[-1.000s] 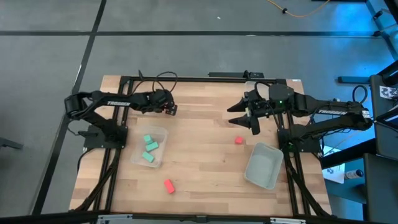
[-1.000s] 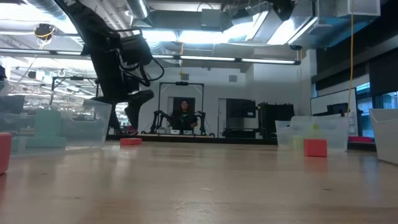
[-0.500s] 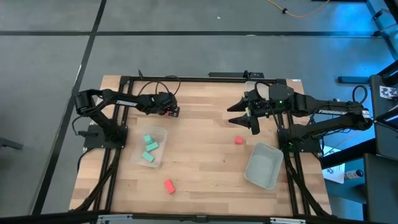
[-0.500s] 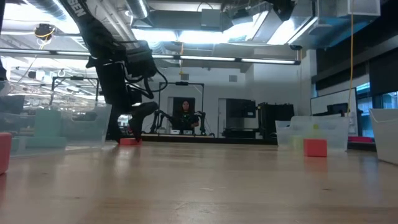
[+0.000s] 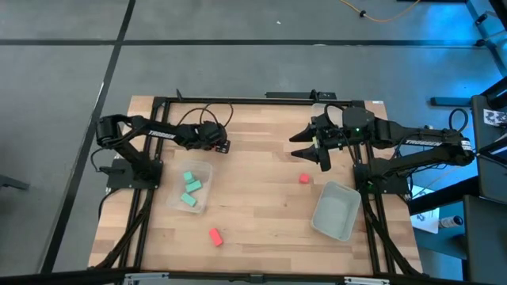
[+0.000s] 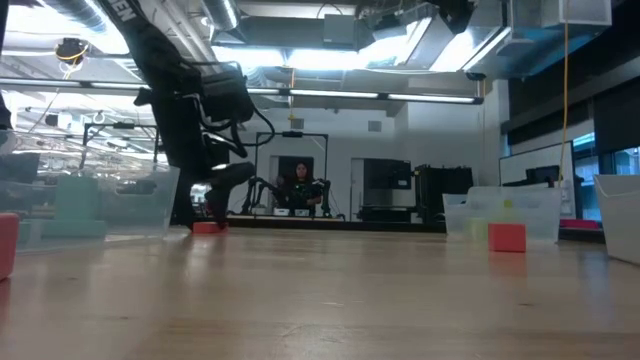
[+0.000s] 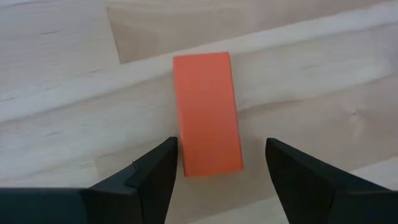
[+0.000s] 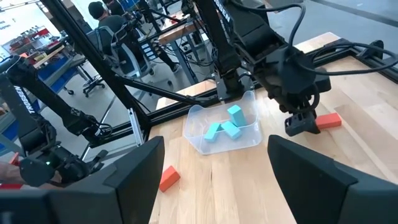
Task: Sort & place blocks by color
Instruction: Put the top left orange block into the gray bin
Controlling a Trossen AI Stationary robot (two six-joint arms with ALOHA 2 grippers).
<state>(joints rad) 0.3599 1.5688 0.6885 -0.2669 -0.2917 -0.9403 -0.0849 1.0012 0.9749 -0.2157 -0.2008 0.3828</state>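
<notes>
A: While the left gripper (image 7: 214,171) hangs low over that red block (image 7: 207,112) near the far edge of the counter (image 5: 253,198), what do its fingers tell you?

B: They stand apart, one on each long side of the block's near end, not touching it. Nothing is held yet.

A: How do you reckon the block will handle?

B: Small, stiff and light, I'd judge, with flat smooth faces. It should not crush. The risk is that it skids or twists on the wood if one finger meets it first. Best to take it across the narrow width, on the two long faces, near the middle of its length.

A: And the others?

B: Three teal blocks (image 5: 190,189) lie in the clear tub (image 5: 204,170) just beside the left arm. A second red block (image 5: 303,179) sits below the right gripper (image 5: 318,150), and a third red block (image 5: 214,236) lies towards the near edge. Another tub (image 5: 336,210) stands on the right.

A: The right gripper?

B: Spread wide, empty, waiting above the counter.
</notes>
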